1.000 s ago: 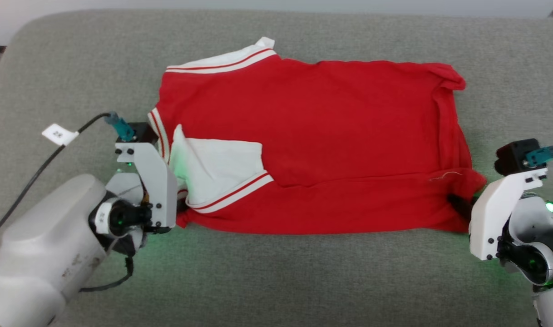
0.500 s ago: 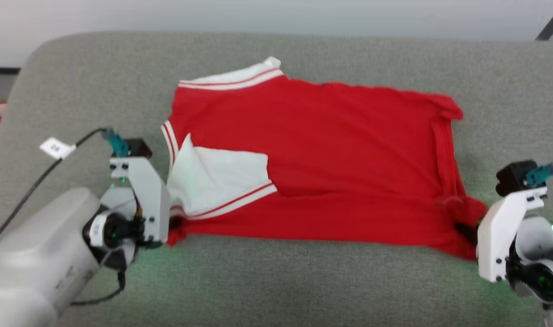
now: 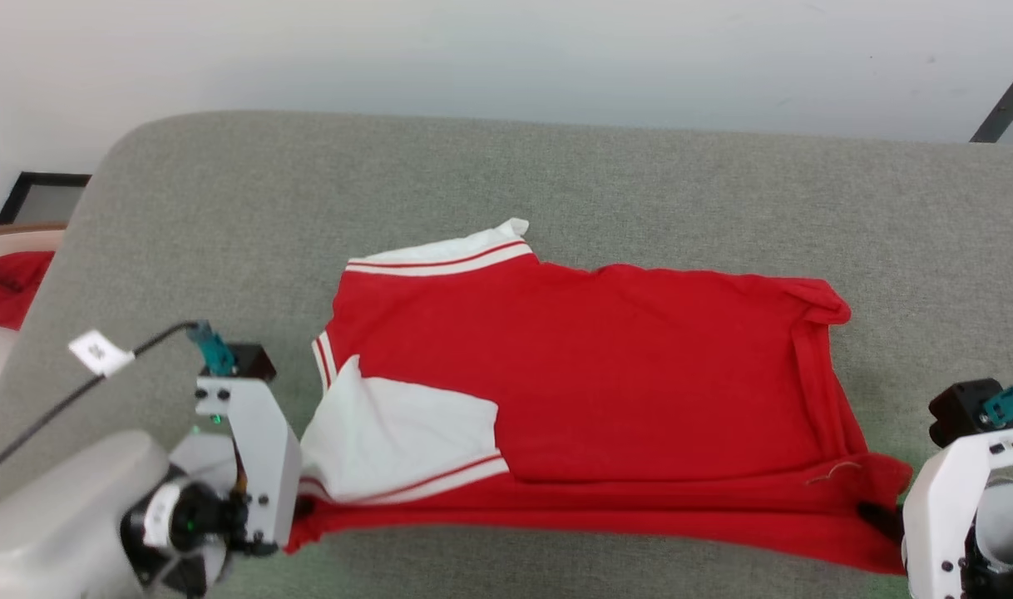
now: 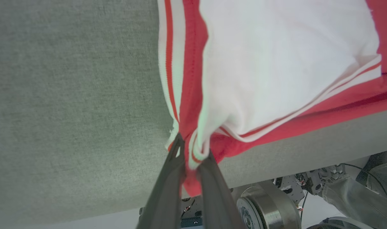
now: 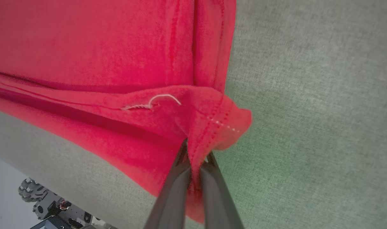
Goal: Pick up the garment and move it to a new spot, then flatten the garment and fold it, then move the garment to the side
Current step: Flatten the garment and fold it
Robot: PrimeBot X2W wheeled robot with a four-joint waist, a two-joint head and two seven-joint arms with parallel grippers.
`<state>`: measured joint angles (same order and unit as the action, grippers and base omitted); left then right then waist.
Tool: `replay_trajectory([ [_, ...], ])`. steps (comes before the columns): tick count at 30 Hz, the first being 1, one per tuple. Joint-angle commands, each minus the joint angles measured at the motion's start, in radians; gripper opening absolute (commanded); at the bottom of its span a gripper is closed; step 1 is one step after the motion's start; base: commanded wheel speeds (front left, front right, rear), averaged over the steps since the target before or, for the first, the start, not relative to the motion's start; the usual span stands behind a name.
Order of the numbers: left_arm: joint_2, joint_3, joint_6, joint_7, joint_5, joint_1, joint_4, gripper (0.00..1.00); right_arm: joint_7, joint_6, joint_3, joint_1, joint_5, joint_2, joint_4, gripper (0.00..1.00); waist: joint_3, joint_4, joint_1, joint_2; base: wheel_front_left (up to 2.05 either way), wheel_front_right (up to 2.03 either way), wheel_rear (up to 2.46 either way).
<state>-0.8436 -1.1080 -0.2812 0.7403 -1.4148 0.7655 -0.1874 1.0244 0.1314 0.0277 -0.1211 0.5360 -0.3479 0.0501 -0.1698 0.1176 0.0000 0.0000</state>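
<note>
While the left tool [image 4: 193, 154] is clenched on the bunched near-left corner of the garment [image 3: 639, 374], pinching red cloth and striped trim between its dark fingers, the right tool [image 5: 196, 151] is clamped on the near-right hem corner, just below a loose white thread [image 5: 155, 101]. Between them the near edge runs taut, close to the front edge of the desk [image 3: 556, 175]. The rest of the garment lies spread on the grey fabric top, a white sleeve [image 3: 407, 441] folded over its left part.
</note>
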Motion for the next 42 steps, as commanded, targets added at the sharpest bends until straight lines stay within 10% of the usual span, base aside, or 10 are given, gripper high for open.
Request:
replay_trajectory([
  [1, -0.022, -0.006, -0.019, -0.006, 0.013, -0.026, 0.021, 0.00, 0.008, -0.001, -0.019, 0.022, -0.010, -0.001, 0.007, 0.00, -0.001, 0.001, 0.0000, 0.0000, 0.00, 0.00, 0.00],
  [4, -0.027, -0.013, -0.033, -0.022, 0.018, -0.048, 0.052, 0.00, 0.015, -0.001, -0.016, 0.041, -0.021, 0.013, 0.015, 0.00, -0.006, -0.004, 0.0000, 0.0000, 0.00, 0.00, 0.00],
  [8, -0.003, -0.026, -0.029, -0.051, 0.028, -0.075, 0.048, 0.04, 0.016, -0.001, 0.001, 0.050, -0.027, 0.036, 0.011, 0.42, -0.011, -0.014, 0.0000, 0.0000, 0.00, 0.00, 0.00],
  [10, 0.008, -0.031, -0.020, -0.061, 0.035, -0.082, 0.035, 0.38, 0.009, -0.001, 0.010, 0.048, -0.031, 0.045, 0.007, 1.00, -0.012, -0.018, 0.0000, 0.0000, 0.00, 0.00, 0.00],
  [15, 0.012, -0.038, -0.009, -0.069, 0.046, -0.084, 0.018, 1.00, 0.011, -0.001, 0.013, 0.050, -0.026, 0.049, 0.015, 1.00, -0.011, -0.025, 0.0000, 0.0000, 0.00, 0.00, 0.00],
  [27, -0.073, 0.025, -0.029, -0.090, 0.086, 0.022, 0.107, 1.00, -0.143, -0.001, -0.025, 0.037, -0.039, 0.060, 0.137, 1.00, -0.004, -0.059, 0.0000, 0.0000, 0.00, 0.00, 0.00],
  [42, 0.014, 0.122, 0.066, -0.364, 0.261, 0.228, -0.096, 1.00, -0.827, -0.001, 0.108, -0.037, -0.194, 0.069, 0.186, 1.00, -0.059, -0.204, 0.0000, 0.0000, 0.00, 0.00, 0.00],
])
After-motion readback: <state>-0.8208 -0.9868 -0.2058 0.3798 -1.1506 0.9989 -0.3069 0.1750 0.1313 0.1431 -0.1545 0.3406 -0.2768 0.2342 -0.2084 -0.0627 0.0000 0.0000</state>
